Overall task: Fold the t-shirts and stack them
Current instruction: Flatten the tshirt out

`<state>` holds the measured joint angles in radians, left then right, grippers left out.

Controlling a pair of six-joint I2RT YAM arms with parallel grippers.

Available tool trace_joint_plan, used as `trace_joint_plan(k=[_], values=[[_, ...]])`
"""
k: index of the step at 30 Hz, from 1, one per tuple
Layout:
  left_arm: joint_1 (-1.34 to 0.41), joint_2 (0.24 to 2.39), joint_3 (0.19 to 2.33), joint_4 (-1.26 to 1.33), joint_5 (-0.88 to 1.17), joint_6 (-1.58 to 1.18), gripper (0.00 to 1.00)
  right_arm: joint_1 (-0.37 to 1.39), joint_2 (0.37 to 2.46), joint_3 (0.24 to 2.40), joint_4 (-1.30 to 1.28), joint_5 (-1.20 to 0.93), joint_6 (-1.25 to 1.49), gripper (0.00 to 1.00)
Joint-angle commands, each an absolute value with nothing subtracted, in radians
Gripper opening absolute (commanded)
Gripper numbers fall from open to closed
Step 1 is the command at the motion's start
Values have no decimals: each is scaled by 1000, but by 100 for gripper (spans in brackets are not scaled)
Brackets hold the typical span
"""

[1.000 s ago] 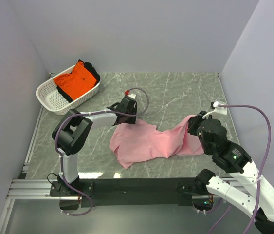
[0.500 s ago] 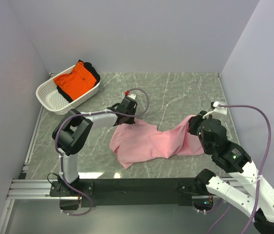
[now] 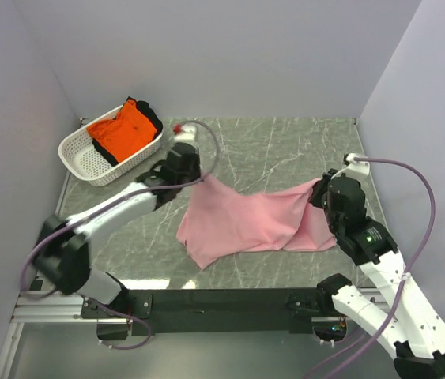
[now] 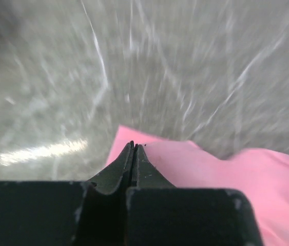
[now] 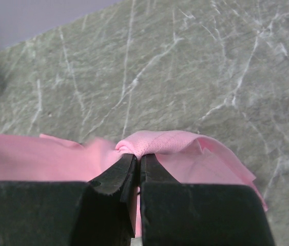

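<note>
The light pink t-shirt [image 3: 246, 221] hangs between my two grippers over the middle of the marble table. My left gripper [image 3: 204, 178] is shut on its far left corner; in the blurred left wrist view the shut jaws [image 4: 133, 146] meet the pink fabric [image 4: 211, 174]. My right gripper [image 3: 317, 189] is shut on a bunched fold at the shirt's far right corner, plain in the right wrist view [image 5: 139, 155] with the cloth [image 5: 159, 141] over the tips. The shirt's lower part trails on the table. The bright orange t-shirt [image 3: 123, 130] lies in the basket.
The white perforated basket [image 3: 80, 162] stands at the far left by the left wall, with a dark garment [image 3: 151, 117] behind the orange shirt. Grey walls close in the table at the left, back and right. A black rail [image 3: 222, 300] runs along the near edge.
My left arm has swung out to the far left and pulled its corner of the pink shirt up and back. The shirt's top edge still sags between the grippers. My right gripper has shifted slightly farther away.
</note>
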<state>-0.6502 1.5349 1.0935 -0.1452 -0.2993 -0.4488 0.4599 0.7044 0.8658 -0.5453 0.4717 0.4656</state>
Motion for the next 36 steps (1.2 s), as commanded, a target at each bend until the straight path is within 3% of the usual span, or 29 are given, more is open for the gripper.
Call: trace_joint_plan(k=[1,10,16,29,36], values=[[-600,1300,1088,-143,-397,-428,0,399,739,931,-460,399,400,0],[-574,919,1146,-261,-445,-385,1,370,772,1166,-531,377,336,0],[-574,775,1278,-342,-280,-387,1,370,666,1317,-647,293,282,0],[-574,742,1667,-448,34,-417,1,370,574,1768,-879,61,215,0],[-574,765,1646,-385,54,-439,1,371,597,1760,-868,103,238,0]])
